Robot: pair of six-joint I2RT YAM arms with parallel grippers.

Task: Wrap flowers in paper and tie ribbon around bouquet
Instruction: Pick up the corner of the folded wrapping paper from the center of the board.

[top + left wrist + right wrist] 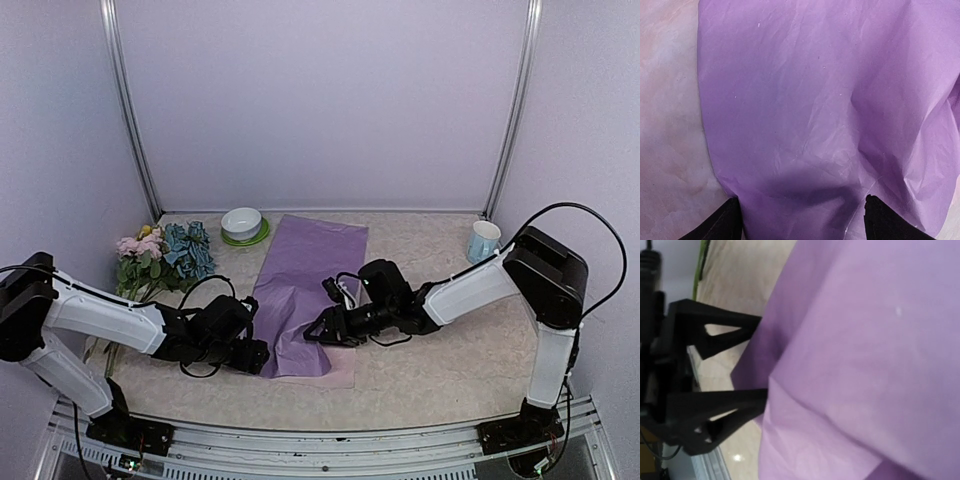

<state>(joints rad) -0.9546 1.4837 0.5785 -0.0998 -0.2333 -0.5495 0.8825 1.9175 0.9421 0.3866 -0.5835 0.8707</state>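
The purple paper (pixel 305 270) lies in the middle of the worktop (pixel 440 375). The left gripper (pixel 260 357) is wide open at the paper's near left corner. The right gripper (pixel 314 333) is open too, with its tips at the paper's right edge. The flowers (pixel 165 255) lie off to the left.

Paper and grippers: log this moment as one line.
paper: spread out, near end rumpled | flowers: beside it, unwrapped | left gripper: open over paper edge | right gripper: open at paper edge

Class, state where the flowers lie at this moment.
Top view: the flowers lie at the left edge of the table, just left of the bowl and the paper.
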